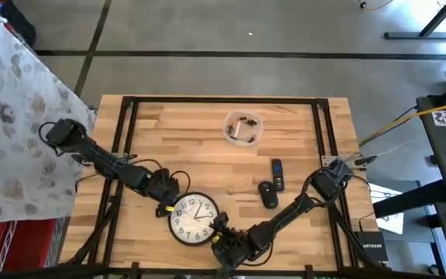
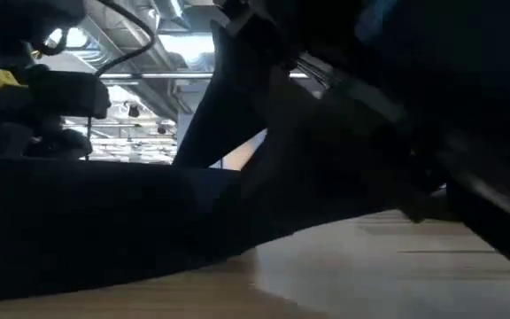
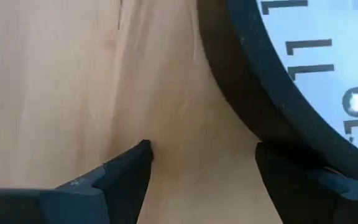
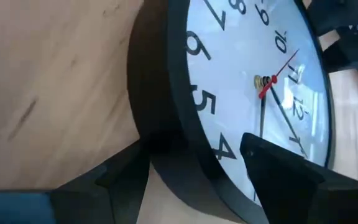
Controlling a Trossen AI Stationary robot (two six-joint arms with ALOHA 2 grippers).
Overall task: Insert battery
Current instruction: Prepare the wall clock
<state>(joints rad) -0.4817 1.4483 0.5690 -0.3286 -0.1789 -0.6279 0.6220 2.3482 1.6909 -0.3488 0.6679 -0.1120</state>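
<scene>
Face-up near the table's [image 1: 207, 128] near edge lies the wall clock [image 1: 193, 219], a round black-rimmed dial whose battery bay, presumably on the back, is out of sight. The batteries [image 1: 245, 124] appear to sit in a clear plastic tub [image 1: 242, 128] toward the far side, well apart from the clock; they are too small to count. Small, hard, smooth cylinders, they would likely roll or slip unless pinched across the middle. The clock looks light but rigid, its glazed face fragile, so the stiff rim is the safer hold.

At the clock's left edge, the left gripper [image 3: 201, 168] stands open, one finger on bare wood and the other against the rim. At the near-right edge, the right gripper [image 4: 194, 165] is also spread, straddling the rim near the numerals four and five, with no squeeze evident. By this reading, the pair is set to turn the clock over, and no battery has been collected.

A black remote control [image 1: 277, 173] and a dark computer mouse [image 1: 268, 194] lie right of the clock.
</scene>
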